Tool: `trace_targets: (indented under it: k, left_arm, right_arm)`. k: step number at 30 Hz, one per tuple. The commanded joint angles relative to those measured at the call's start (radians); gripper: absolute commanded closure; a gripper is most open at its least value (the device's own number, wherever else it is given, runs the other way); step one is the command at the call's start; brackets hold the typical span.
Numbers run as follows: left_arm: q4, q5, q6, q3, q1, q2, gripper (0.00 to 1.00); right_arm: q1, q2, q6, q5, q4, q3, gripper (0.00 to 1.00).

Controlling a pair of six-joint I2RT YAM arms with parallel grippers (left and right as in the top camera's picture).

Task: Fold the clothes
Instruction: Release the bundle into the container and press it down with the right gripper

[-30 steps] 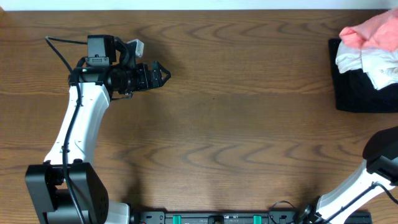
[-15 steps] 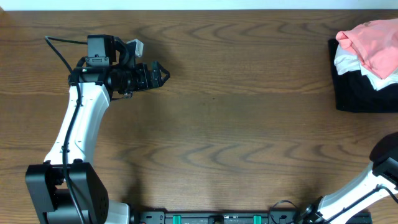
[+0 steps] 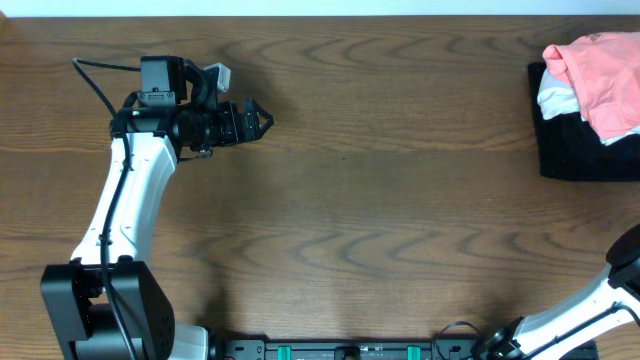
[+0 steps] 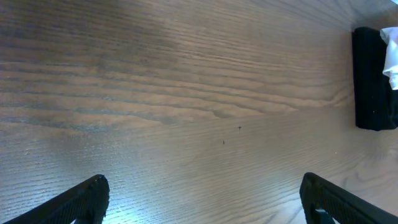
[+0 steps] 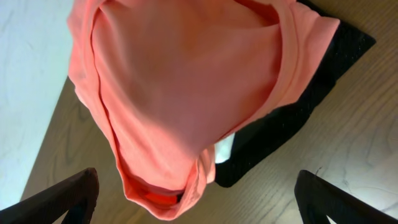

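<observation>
two pincers, both spread wide: the left gripper (image 3: pixel 266 120) hovers over the wooden table (image 3: pixel 400 220) on the left side, fingers apart, and the right gripper (image 5: pixel 198 190) gapes facing the salmon-pink shirt (image 5: pixel 186 81), not clamped on it. the shirt lies bunched over white garments (image 3: pixel 553 98) on the black mat (image 3: pixel 575 155), far right edge.

This is looking like a robotics lab bench. A white-and-black left arm (image 3: pixel 125 200) and a right arm (image 3: pixel 590 305) are standing at the near edge of a wood-grain table (image 3: pixel 380 200), a mounting rail (image 3: pixel 340 351) running between their bases and a cable (image 3: pixel 95 85) trailing loose.
</observation>
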Motion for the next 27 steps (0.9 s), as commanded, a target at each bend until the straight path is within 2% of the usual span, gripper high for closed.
trace_targets:
  k: [1, 5, 13, 20, 23, 27]
  left_arm:
    - [-0.002, -0.011, 0.014, 0.014, 0.002, -0.01, 0.02]
    - [-0.002, -0.011, 0.014, 0.014, 0.002, -0.01, 0.02]
    - [-0.003, -0.011, 0.013, 0.014, 0.002, -0.01, 0.02]
    - [-0.003, -0.011, 0.014, 0.014, 0.002, -0.01, 0.02]
    - [-0.003, -0.011, 0.014, 0.014, 0.002, -0.01, 0.02]
    - [-0.002, -0.011, 0.014, 0.014, 0.002, -0.01, 0.02]
  right_arm:
    - [-0.008, -0.042, -0.039, -0.01, 0.001, 0.007, 0.02]
    - [0.002, -0.111, -0.086, -0.035, 0.029, 0.02, 0.05]
    - [0.076, -0.316, -0.238, -0.226, 0.113, 0.025, 0.01]
    - [0.267, -0.379, -0.286, -0.303, 0.111, 0.025, 0.01]
    - [0.374, -0.373, -0.35, -0.333, 0.109, 0.024, 0.01]
    - [0.492, -0.364, -0.366, -0.228, 0.113, 0.023, 0.01]
